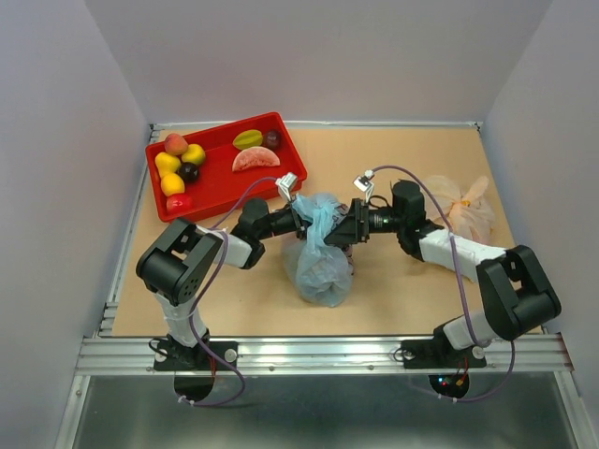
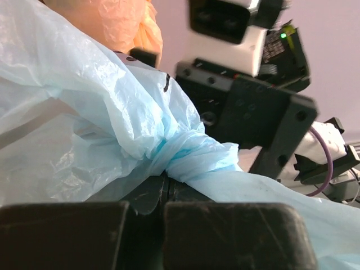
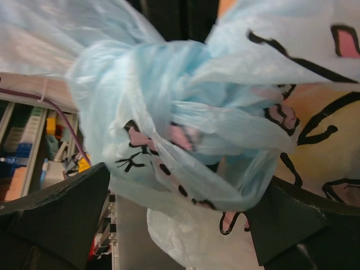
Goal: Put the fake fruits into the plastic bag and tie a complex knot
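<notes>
Though table point(image 1: 402, 290) bears red tray point(image 1: 220, 187) far left, plastic bag point(image 1: 318, 267) stands mid-table between arms, top bunched. Right gripper point(image 3: 185, 185): fingers spread wide either side of bunched film. Left gripper point(image 2: 163, 199): fingers pressed together just under knot point(image 2: 194, 154); pinch unclear. Fake fruits point(image 1: 182, 168) lie in tray.

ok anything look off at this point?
Yes. The plastic bag already has its handles twisted into a knot, yet most fake fruits still lie in the red tray at the far left. The bag stands upright; no spill or tear that I can see.
</notes>
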Controlling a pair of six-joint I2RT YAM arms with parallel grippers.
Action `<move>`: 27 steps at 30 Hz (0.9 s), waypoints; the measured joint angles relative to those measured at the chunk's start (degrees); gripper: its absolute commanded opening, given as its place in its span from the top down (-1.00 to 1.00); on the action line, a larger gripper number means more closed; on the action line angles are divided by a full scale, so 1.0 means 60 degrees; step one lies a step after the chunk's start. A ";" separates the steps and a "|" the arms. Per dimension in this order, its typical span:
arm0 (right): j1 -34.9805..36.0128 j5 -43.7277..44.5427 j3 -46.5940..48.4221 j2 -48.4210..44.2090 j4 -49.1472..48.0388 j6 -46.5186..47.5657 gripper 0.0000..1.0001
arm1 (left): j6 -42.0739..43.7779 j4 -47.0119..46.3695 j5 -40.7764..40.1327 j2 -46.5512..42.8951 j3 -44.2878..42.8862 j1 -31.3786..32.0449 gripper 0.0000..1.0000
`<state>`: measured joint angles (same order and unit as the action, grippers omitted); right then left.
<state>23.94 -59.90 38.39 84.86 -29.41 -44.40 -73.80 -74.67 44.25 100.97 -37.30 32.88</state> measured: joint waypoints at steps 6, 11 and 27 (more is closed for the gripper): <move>-0.0364 -0.0280 0.0637 -0.1020 0.1676 0.1122 -1.00 | 0.0000 0.0000 -0.0044 0.0000 0.0011 -0.0007 1.00; -0.0929 -0.0506 0.0783 -0.1078 0.2605 0.1559 -1.00 | 0.0007 0.0011 -0.0055 0.0000 0.0011 0.0004 1.00; -0.1978 -0.0579 0.1708 -0.0685 0.3646 0.1916 0.22 | 0.0044 0.0025 -0.0051 0.0004 0.0011 0.0076 1.00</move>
<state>12.08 -63.37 48.64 80.75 -7.53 -32.91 -73.54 -74.52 43.94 100.99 -37.23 33.34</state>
